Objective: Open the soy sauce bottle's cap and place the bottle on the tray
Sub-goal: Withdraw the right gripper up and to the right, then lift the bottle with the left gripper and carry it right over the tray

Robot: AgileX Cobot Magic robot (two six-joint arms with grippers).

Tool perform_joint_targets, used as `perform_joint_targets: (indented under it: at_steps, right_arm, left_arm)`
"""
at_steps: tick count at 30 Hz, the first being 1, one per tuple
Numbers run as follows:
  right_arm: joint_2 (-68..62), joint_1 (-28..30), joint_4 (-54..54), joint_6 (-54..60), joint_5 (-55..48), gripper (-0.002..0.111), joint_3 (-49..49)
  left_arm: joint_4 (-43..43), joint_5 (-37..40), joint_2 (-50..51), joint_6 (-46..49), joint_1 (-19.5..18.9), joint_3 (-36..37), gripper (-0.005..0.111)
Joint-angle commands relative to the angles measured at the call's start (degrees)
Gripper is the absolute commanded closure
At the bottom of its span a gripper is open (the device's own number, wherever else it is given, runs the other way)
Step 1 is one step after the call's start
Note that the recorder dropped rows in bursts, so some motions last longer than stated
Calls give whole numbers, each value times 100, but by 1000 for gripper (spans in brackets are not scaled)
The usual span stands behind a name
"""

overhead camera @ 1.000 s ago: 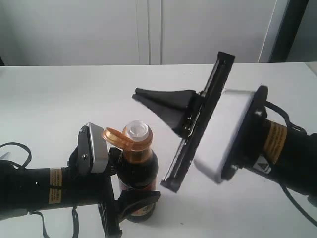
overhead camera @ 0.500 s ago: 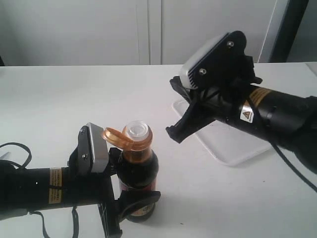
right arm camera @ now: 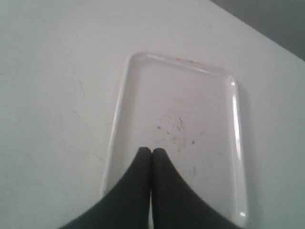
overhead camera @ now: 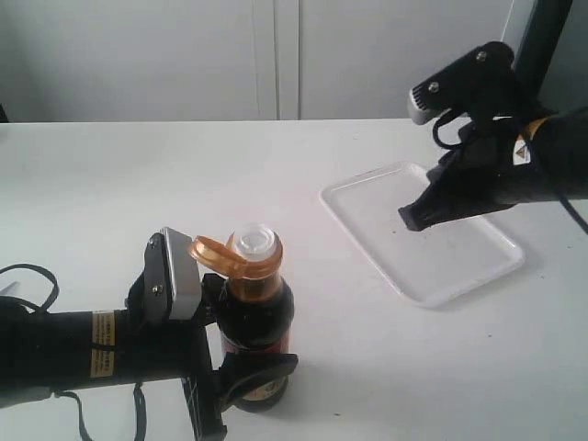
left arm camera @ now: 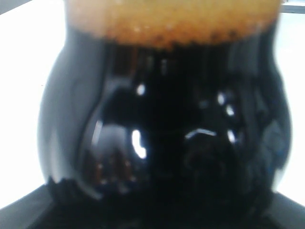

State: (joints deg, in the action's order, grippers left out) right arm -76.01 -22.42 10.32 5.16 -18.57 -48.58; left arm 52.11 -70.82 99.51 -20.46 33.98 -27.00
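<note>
The soy sauce bottle [overhead camera: 255,317] stands upright on the table at the front left, full of dark liquid. Its orange-brown cap [overhead camera: 241,254] is flipped open to the left, and the white spout shows on top. My left gripper [overhead camera: 241,354] is shut on the bottle's body; the left wrist view is filled by the dark bottle [left arm camera: 162,124]. The white tray [overhead camera: 450,266] lies flat on the right. My right gripper [overhead camera: 411,220] hangs above the tray [right arm camera: 209,95], fingers pressed together and holding nothing.
The white table [overhead camera: 138,184] stretches around both arms. A pale wall with cabinet panels [overhead camera: 276,55] runs behind it. A dark post [overhead camera: 542,28] stands at the back right. The tray has a few dark specks [right arm camera: 176,129] on its floor.
My right arm has swung away from the bottle to the right and back, uncovering the tray. It now hangs over the tray. The left arm and bottle have not moved.
</note>
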Motion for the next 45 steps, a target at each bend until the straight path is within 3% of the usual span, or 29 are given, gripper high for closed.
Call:
perform_joint_targets:
  at_steps: [1,5,8,15,23,29,39,45]
  right_arm:
    - [43,405,-30,-54,-916,108,-323]
    - [43,898,-252,-42,-1438,108,-467]
    - [43,1599,-616,86,-1598,108,-467]
    - [43,2698,-1032,571,-1242,108,-467]
    - [-421,2722,-1204,778,10,108,-61]
    - [-675,2722,-1376,766,479,108,-6]
    - [-686,2722,-1376,766,585,108,-6]
    - [-845,2722,-1376,925,182,108,-205]
  left_arm:
    - [81,86,-11,-47,11,25,107]
    - [55,86,-11,-47,11,25,107]
    - [-183,86,-11,-362,11,25,107]
    - [-368,86,-22,-386,11,16,107]
    - [-584,86,-613,-463,11,-177,107]
    - [-1312,86,-873,-273,11,-262,107]
    - [-1464,86,-688,-382,23,-1076,107]
    - [-1627,86,-266,-355,285,-1667,107]
